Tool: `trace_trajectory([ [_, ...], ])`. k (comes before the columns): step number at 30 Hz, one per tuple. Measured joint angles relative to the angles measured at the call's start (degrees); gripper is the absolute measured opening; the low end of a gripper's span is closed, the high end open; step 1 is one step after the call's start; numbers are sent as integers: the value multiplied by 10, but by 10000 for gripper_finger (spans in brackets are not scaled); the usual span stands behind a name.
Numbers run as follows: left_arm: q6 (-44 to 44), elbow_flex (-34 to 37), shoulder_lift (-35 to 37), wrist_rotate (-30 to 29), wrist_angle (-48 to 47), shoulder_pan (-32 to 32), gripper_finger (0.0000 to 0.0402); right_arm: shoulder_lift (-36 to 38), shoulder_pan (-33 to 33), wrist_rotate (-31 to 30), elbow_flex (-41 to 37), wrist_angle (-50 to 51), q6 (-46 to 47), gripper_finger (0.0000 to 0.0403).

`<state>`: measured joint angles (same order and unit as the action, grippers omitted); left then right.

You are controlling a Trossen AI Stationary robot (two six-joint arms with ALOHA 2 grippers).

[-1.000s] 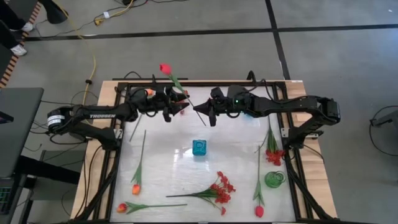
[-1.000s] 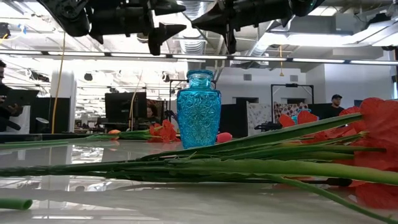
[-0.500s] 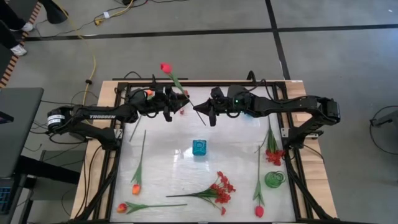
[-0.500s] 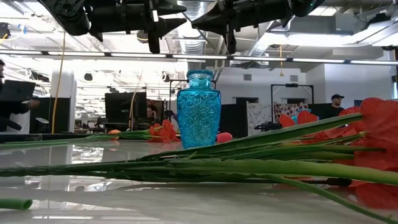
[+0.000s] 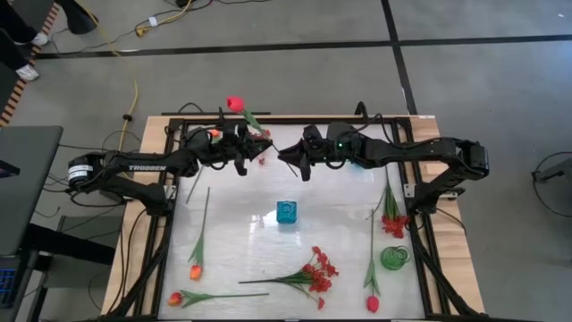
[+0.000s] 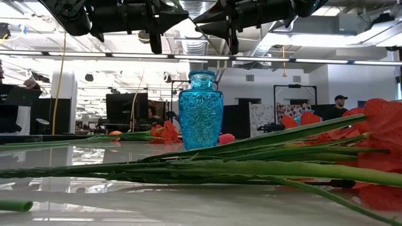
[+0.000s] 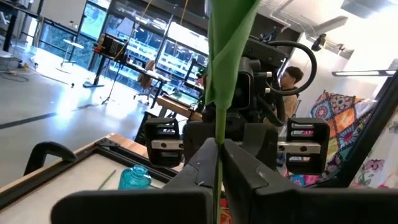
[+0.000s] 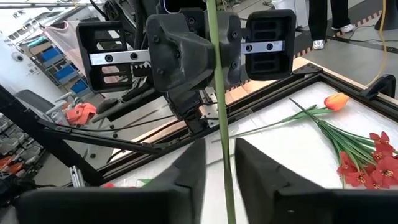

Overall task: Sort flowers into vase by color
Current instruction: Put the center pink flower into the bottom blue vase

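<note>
Glossy white table [image 5: 241, 228], ribbed blue glass vase [image 5: 286, 212] at centre. Above its far edge, left gripper [image 5: 259, 154] clamps a thin-stemmed red tulip [image 5: 235, 103]; right gripper [image 5: 284, 157] stands parted around the stem.

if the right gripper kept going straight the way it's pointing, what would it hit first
Probably the left gripper. The right gripper points straight at it above the table, with the tulip's green stem between them; the gap looks short, though depth is unclear.
</note>
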<state>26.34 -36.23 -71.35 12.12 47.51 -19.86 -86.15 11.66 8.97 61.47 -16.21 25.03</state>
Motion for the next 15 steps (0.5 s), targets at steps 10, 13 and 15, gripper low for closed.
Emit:
trace_trajectory([
  [10,-3,0,1,11,-2,0,0,0,1,52,3,8,20,273],
  [13,-3,0,10,42,-19,-4,0,0,5,96,4,8,20,295],
  [15,-10,0,21,55,-40,-5,0,0,6,126,5,11,20,301],
])
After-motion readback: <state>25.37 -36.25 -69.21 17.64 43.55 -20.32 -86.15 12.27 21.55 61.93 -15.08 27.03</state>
